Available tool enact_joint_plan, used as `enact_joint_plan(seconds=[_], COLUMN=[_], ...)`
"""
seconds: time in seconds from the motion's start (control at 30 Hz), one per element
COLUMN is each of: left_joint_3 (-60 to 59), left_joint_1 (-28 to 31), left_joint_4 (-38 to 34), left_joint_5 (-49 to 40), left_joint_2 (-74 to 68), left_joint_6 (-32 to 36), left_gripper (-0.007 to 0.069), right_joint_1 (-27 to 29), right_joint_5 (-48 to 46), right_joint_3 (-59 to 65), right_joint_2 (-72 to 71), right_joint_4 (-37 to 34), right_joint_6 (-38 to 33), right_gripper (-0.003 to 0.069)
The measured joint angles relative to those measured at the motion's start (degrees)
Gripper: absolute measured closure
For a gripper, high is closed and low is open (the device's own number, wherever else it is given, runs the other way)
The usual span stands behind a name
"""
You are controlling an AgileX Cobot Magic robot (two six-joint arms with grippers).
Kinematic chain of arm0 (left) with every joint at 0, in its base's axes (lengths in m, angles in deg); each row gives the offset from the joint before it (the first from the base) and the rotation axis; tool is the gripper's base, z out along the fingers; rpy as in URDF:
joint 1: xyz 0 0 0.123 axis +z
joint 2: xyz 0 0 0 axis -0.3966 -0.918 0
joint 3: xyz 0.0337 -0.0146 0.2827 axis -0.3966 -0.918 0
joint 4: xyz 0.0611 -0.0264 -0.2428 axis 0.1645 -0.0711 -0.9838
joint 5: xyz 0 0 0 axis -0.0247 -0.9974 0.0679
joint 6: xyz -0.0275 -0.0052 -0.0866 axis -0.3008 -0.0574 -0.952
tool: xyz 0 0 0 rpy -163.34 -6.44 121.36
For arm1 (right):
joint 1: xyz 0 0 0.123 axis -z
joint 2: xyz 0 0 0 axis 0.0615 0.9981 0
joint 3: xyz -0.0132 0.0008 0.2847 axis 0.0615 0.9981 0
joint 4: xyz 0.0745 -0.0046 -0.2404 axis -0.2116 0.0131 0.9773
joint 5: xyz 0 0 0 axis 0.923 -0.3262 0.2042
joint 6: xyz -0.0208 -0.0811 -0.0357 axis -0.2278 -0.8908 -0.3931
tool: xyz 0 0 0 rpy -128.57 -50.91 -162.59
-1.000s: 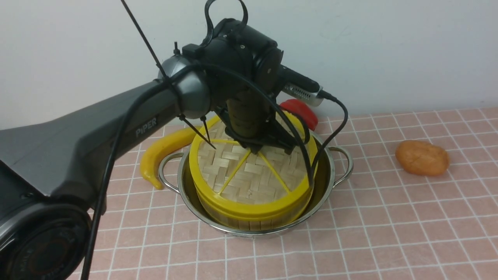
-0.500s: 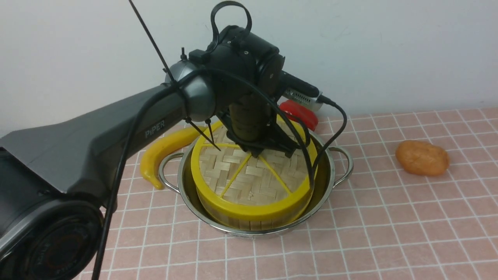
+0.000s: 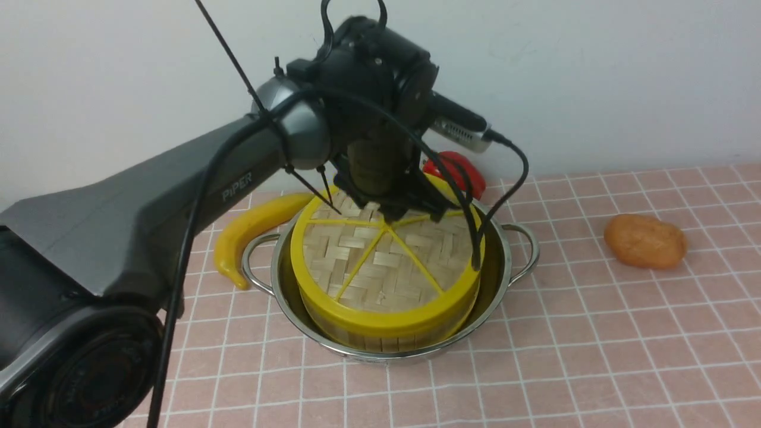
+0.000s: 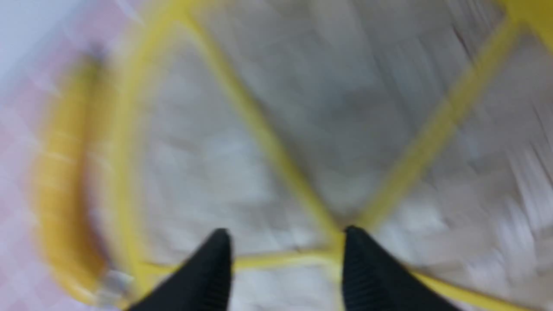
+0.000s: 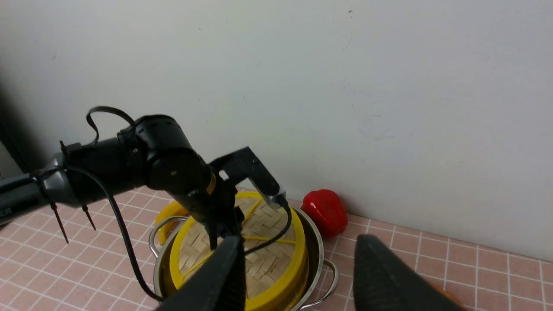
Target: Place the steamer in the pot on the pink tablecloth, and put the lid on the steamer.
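Note:
The steel pot [image 3: 499,279] stands on the pink tablecloth [image 3: 594,333]. Inside it is the steamer [image 3: 380,340], with only its bamboo wall showing. The woven lid [image 3: 386,261] lies flat on top of the steamer and hides its contents. My left gripper [image 3: 395,215] hangs just above the lid's centre. In the blurred left wrist view it [image 4: 285,235] is open, its tips apart over the yellow spokes [image 4: 263,129]. My right gripper [image 5: 300,242] is open and empty, held high and away from the pot [image 5: 317,255]; it is out of the front view.
A yellow banana-shaped fruit [image 3: 250,229] lies against the pot's left handle. A red pepper [image 3: 461,169] sits behind the pot by the wall. An orange potato-like lump [image 3: 645,241] lies to the right. The left arm's cable [image 3: 505,196] hangs over the pot's right side.
The left gripper's jaws have opened and let go of the lid. The wrist has lifted a little and the lid now rests level on the steamer.

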Motion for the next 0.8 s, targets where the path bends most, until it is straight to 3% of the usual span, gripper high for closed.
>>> enact_joint_plan(seconds=[0.13, 0.27, 0.4, 0.63, 0.67, 0.73, 0.8], left_joint_3=[12.71, 19.44, 20.74, 15.45, 11.39, 8.53, 0.64], left_joint_1=[-0.07, -1.2, -2.65, -4.04, -4.04, -4.04, -4.09], left_joint_4=[2.65, 1.38, -0.19, -7.49, -10.16, -11.17, -12.6], left_joint_5=[-0.05, 0.06, 0.08, 0.03, 0.03, 0.03, 0.03], left_joint_2=[4.08, 11.62, 19.96, 37.88, 43.05, 46.61, 53.46], left_joint_6=[0.0, 0.24, 0.4, 1.68, 2.07, 2.3, 2.96], left_gripper=[0.011, 0.0025, 0.0015, 0.0142, 0.0216, 0.0266, 0.0401], right_joint_1=[0.0, 0.0, 0.0, 0.0, 0.0, 0.0, 0.0], right_joint_5=[0.0, 0.0, 0.0, 0.09, 0.09, 0.09, 0.19], right_joint_3=[0.0, 0.0, 0.4, 6.78, 9.5, 11.17, 15.56], right_joint_2=[0.0, 0.0, 0.0, -1.51, -2.52, -3.64, -6.75], right_joint_4=[0.0, 0.0, 0.0, 0.55, 1.35, 1.72, 3.12], right_joint_6=[-0.02, -0.02, -1.05, -4.2, -4.45, -4.55, -4.55], right_gripper=[0.0307, 0.0307, 0.0307, 0.0307, 0.0307, 0.0307, 0.031])
